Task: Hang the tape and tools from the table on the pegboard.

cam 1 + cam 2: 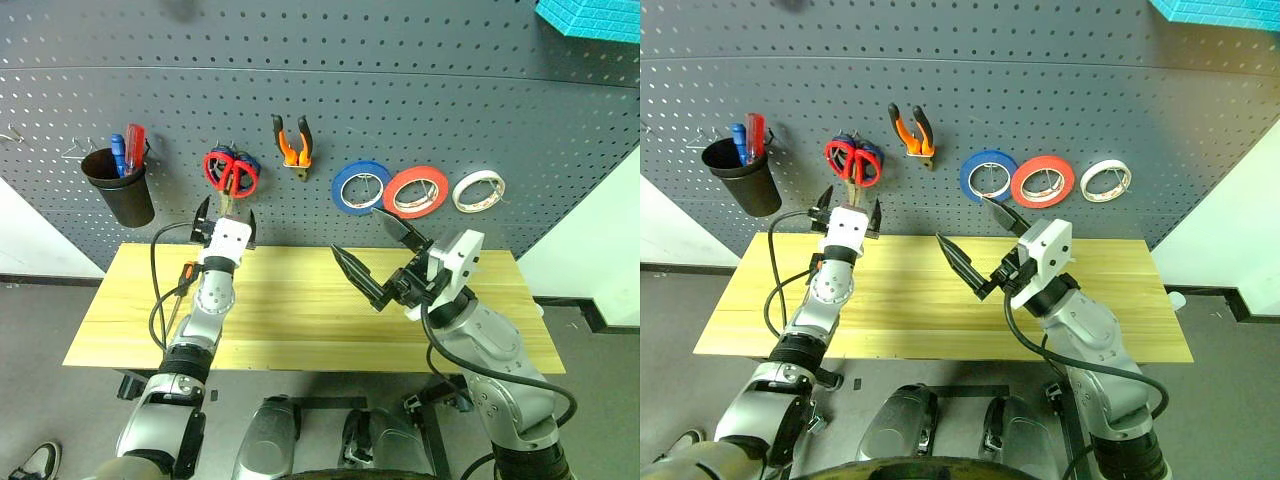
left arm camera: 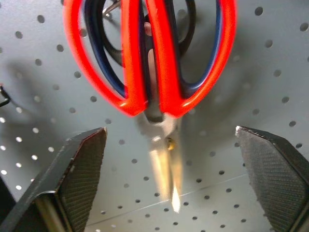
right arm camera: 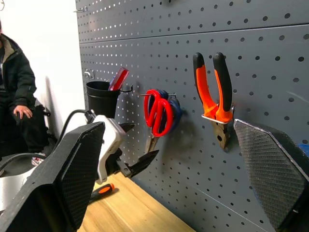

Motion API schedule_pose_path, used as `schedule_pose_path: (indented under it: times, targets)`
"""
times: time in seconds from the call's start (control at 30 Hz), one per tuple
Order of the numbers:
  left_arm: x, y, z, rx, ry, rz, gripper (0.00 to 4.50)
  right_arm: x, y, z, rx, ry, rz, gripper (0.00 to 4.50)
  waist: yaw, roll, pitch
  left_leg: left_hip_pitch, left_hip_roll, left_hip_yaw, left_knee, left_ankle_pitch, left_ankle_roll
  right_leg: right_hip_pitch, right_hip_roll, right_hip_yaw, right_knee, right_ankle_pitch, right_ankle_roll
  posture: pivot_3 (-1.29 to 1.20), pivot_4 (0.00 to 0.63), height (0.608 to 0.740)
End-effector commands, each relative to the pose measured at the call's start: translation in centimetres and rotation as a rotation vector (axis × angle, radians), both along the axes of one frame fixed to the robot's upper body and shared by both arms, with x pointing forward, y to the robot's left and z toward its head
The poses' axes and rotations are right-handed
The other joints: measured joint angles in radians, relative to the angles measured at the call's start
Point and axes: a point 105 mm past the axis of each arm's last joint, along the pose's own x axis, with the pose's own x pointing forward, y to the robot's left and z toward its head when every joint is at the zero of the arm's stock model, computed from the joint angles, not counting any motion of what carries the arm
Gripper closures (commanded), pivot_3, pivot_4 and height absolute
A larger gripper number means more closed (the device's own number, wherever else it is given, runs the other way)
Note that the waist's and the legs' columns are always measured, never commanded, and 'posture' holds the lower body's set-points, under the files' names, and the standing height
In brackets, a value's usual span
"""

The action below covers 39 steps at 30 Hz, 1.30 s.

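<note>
Left wrist view: red-handle scissors (image 2: 149,58) hang blades-down on the pegboard (image 2: 270,72), just above the left gripper (image 2: 171,179), whose fingers stand wide apart, holding nothing

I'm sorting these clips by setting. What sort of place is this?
Probably a workshop or lab tool station: a dark pegboard hung with pliers, scissors and tape rolls, above a wooden table.

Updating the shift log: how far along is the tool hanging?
Done: blue tape, pliers and red-handle scissors hang on the pegboard. In hand: nothing; the left pincer is open just below the scissors, the right pincer open. Left: the orange-handled screwdriver on the table.
</note>
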Motion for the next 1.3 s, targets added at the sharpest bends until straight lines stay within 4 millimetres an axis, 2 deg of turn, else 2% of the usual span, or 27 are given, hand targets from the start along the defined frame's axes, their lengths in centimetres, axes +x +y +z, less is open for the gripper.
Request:
schedule_pose_path:
  times: [0.03, 0.23, 0.37, 0.43, 0.53, 0.67, 0.83, 1.0, 1.13, 1.3]
  targets:
    - [-0.9, 1.0, 1.1, 0.002, -0.051, 0.005, 0.03, -0.3, 0.1, 0.5, 0.003, -0.032, 0.006, 0.00, -0.001, 0.000, -0.001, 0.000, 0.000, 0.000, 0.000, 0.000, 0.000, 0.000, 0.000, 0.000, 0.000, 0.000, 0.000, 0.26, 0.088, 0.676]
    - [-3.2, 3.5, 0.6, -0.052, 0.030, 0.034, 0.03, -0.5, 0.1, 0.2, -0.001, -0.022, 0.003, 0.00, -0.002, 0.000, -0.001, 0.000, 0.000, -0.001, 0.000, 0.000, 0.000, 0.000, -0.001, 0.000, 0.000, 0.000, 0.000, 0.26, 0.088, 0.676]
    - [-4.0, 7.8, -1.8, -0.207, 0.261, 0.131, 0.03, -0.7, 0.1, 0.0, -0.002, -0.010, 0.009, 0.00, -0.003, 0.001, -0.002, 0.002, 0.001, -0.001, 0.000, 0.000, 0.000, 0.001, -0.001, 0.000, 0.000, 0.000, 0.000, 0.27, 0.096, 0.676]
    - [-3.7, 9.0, -2.7, -0.283, 0.364, 0.147, 0.03, -0.8, 0.1, -0.2, -0.003, 0.004, 0.020, 0.00, -0.005, 0.001, -0.002, 0.002, 0.001, -0.002, 0.000, 0.000, 0.000, 0.001, 0.000, 0.000, 0.000, -0.001, 0.000, 0.27, 0.105, 0.676]
    - [-2.9, 9.6, -4.7, -0.402, 0.554, 0.136, 0.03, -1.1, 0.1, -0.6, -0.004, 0.047, 0.051, 0.00, -0.002, 0.001, -0.002, 0.002, 0.001, -0.002, 0.000, 0.000, 0.000, 0.001, 0.000, 0.000, 0.000, -0.001, 0.000, 0.27, 0.114, 0.676]
    - [-2.3, 9.8, -6.7, -0.462, 0.711, 0.116, 0.03, -1.3, -0.2, -0.7, -0.015, 0.073, 0.068, 0.00, -0.007, 0.001, -0.002, 0.002, 0.000, -0.002, 0.000, 0.000, 0.000, 0.002, 0.000, 0.000, 0.000, -0.001, 0.000, 0.26, 0.121, 0.676]
    - [-1.4, 10.3, -7.7, -0.517, 0.780, 0.122, 0.03, -1.7, -0.7, -0.7, -0.046, 0.091, 0.081, 0.00, -0.026, 0.001, -0.002, 0.001, 0.000, -0.002, 0.000, 0.000, 0.000, 0.001, 0.000, 0.000, -0.001, -0.001, 0.000, 0.23, 0.129, 0.676]
    - [-1.5, 10.2, -9.1, -0.534, 0.884, 0.089, 0.03, -2.3, -1.2, -0.8, -0.076, 0.121, 0.089, 0.00, -0.040, 0.001, -0.001, 0.001, 0.000, -0.002, 0.000, 0.000, 0.000, 0.001, -0.001, 0.000, -0.001, -0.001, 0.000, 0.22, 0.141, 0.676]
    - [-1.9, 11.4, -9.7, -0.518, 0.919, 0.111, 0.03, -2.6, -1.5, -1.1, -0.096, 0.143, 0.090, 0.00, -0.061, 0.001, 0.000, 0.001, 0.000, -0.002, -0.001, 0.000, 0.000, 0.001, -0.001, 0.000, -0.001, -0.001, 0.000, 0.21, 0.144, 0.676]
    - [-2.2, 13.4, -8.9, -0.501, 0.881, 0.160, 0.03, -2.9, -1.8, -1.2, -0.114, 0.162, 0.089, 0.00, -0.064, 0.001, 0.000, 0.002, 0.001, -0.002, -0.001, 0.000, 0.000, 0.001, -0.001, 0.001, -0.001, -0.001, 0.000, 0.22, 0.146, 0.676]
